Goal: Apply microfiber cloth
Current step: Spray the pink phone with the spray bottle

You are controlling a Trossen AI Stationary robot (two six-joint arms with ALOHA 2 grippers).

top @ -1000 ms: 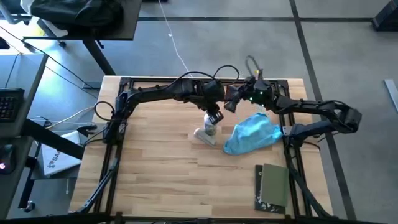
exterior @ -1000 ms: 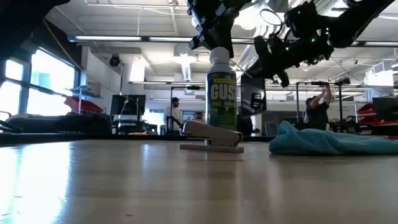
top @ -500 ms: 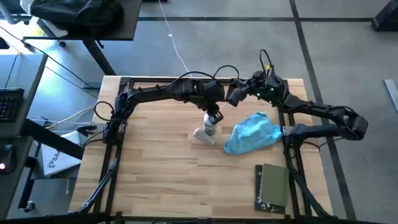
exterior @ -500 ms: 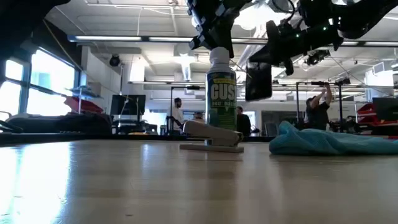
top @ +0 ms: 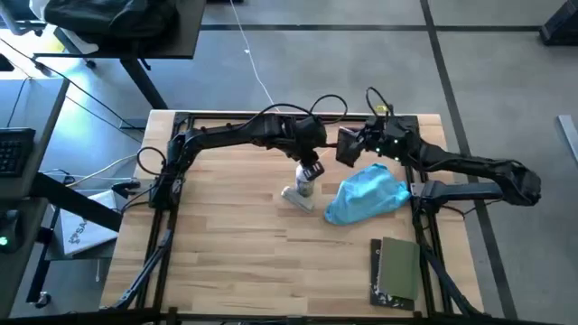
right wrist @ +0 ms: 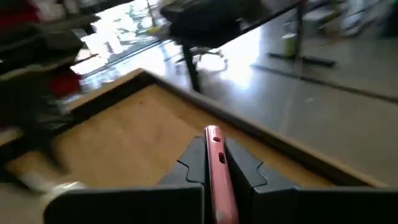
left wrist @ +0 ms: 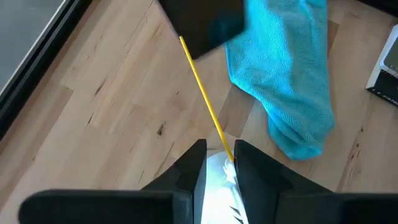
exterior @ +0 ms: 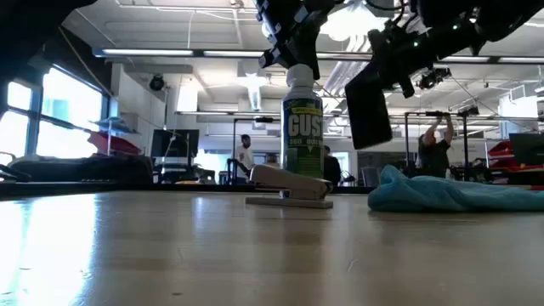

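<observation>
Wooden surface (top: 235, 244), light planks, dark frame around it.

Dark olive-green book (top: 397, 267): flat, at the near right edge of the surface, apart from the other items.

Microfiber cloth (top: 366, 194): turquoise, crumpled in folds, lying on the surface right of centre, beyond the book. No hand touches it. Also seen low at the right in the low view (exterior: 450, 194) and past the left fingers in the left wrist view (left wrist: 292, 81).

Pale grey oblong item (top: 298, 197): flat on the surface just left of the cloth, in front of the bottle in the low view (exterior: 289, 189).

Small bottle (exterior: 303, 127): upright, green label, white top, standing just behind the grey item.

Left hand (top: 312, 169): at the bottle's top, fingers clenched on its white nozzle, from which a thin yellow straw (left wrist: 205, 99) projects.

Right hand (top: 348, 144): raised above the surface beyond the cloth, near the far edge, fingers clamped on a flat phone with a pink-red edge (right wrist: 217, 174).

People (exterior: 438, 144) stand in the room beyond.
</observation>
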